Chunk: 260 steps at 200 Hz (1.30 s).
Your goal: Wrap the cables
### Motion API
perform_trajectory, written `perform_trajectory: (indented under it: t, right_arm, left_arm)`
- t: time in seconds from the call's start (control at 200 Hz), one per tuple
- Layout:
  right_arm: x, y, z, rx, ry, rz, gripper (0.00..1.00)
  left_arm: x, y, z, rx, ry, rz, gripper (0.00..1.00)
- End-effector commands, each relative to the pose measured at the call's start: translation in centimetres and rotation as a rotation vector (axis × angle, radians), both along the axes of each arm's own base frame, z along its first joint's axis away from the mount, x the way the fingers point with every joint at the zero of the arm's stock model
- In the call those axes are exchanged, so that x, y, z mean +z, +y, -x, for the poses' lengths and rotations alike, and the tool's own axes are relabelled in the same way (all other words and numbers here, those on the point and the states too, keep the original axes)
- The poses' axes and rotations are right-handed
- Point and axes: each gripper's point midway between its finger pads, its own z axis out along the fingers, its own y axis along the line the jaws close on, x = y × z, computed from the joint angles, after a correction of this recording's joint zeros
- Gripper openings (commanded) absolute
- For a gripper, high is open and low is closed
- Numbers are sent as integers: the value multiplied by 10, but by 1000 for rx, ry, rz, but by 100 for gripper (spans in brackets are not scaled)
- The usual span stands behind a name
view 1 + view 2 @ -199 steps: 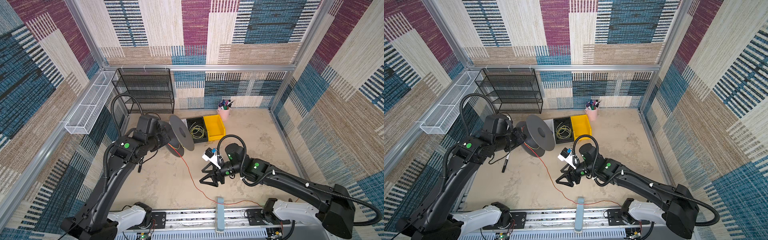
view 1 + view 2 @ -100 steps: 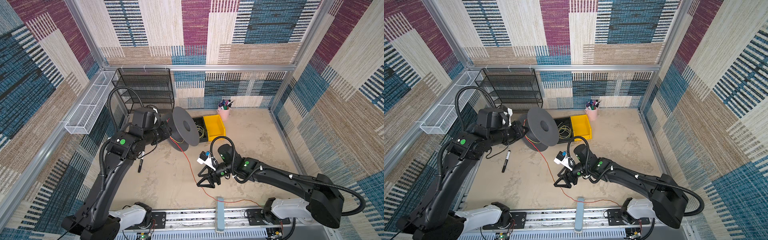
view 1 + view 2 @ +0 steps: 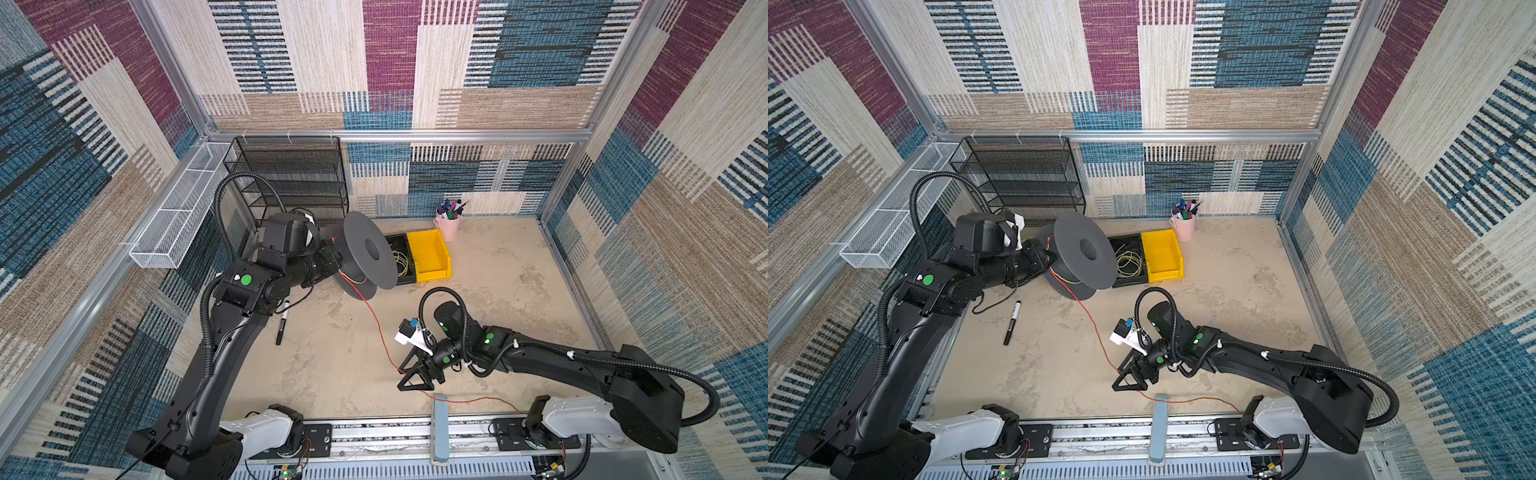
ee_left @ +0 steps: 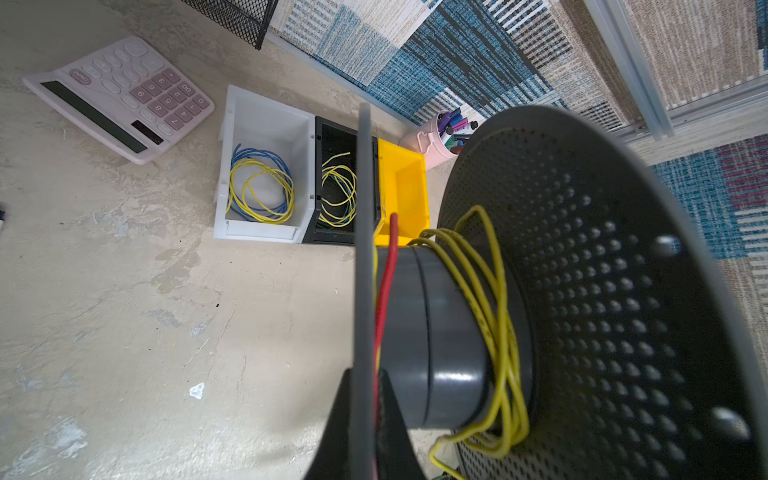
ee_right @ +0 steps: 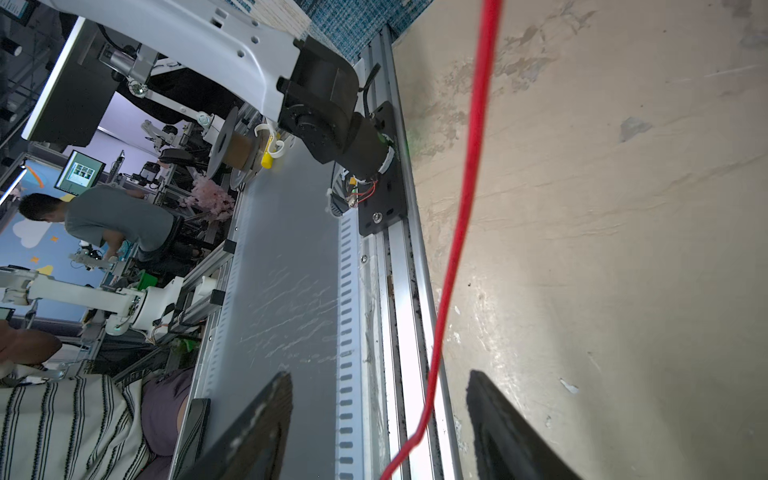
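Red-orange wire [image 5: 462,216] runs from the spool [image 3: 370,249], clamped by its flange in the left tool [image 4: 365,376], across the tabletop [image 3: 332,365] between the parted jaws of the right tool [image 5: 379,376]; best close lightly, letting it slide taut.

Readable marks stand only on the pale pink calculator [image 4: 120,97] in the left wrist view; its darker pink number keys [image 4: 166,100] carry printed digits, among them a "00" key; the other single digits show as figures, but most are too blurred to name surely. The lettering on its oval key [image 4: 79,76] is too small to read.
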Motion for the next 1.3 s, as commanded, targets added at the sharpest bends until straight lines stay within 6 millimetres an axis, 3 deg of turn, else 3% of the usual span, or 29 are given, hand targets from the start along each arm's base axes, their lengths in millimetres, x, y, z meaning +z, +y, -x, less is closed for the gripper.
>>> perform_trajectory:
  t: [0.0,0.11,0.26,0.391,0.581,0.926,1.102,1.297]
  right_arm:
    - [3,3,3,12,10,-25,59]
    - [-8,0,2,-12,34,16,42]
    - [-23,-5,-11,-104,16,98,11]
    - [-31,-16,-41,-232,4,171,0]
    - [-30,-52,-111,-460,-4,231,0]
    - [12,-76,-207,-656,-95,257,0]
    - [26,-90,-242,-705,-120,285,0]
    - [54,-84,-268,-737,-141,257,0]
  left_arm:
    - [22,-4,-8,-24,-96,21,0]
    - [21,-2,-7,-23,-102,22,0]
    - [20,-2,-6,-33,-113,33,0]
    - [22,3,-2,-46,-130,23,0]
    - [26,6,11,-116,-160,8,0]
    - [-2,2,36,-274,-156,-82,0]
    - [-22,3,54,-347,-140,-136,0]
    - [-54,8,68,-401,-79,-210,0]
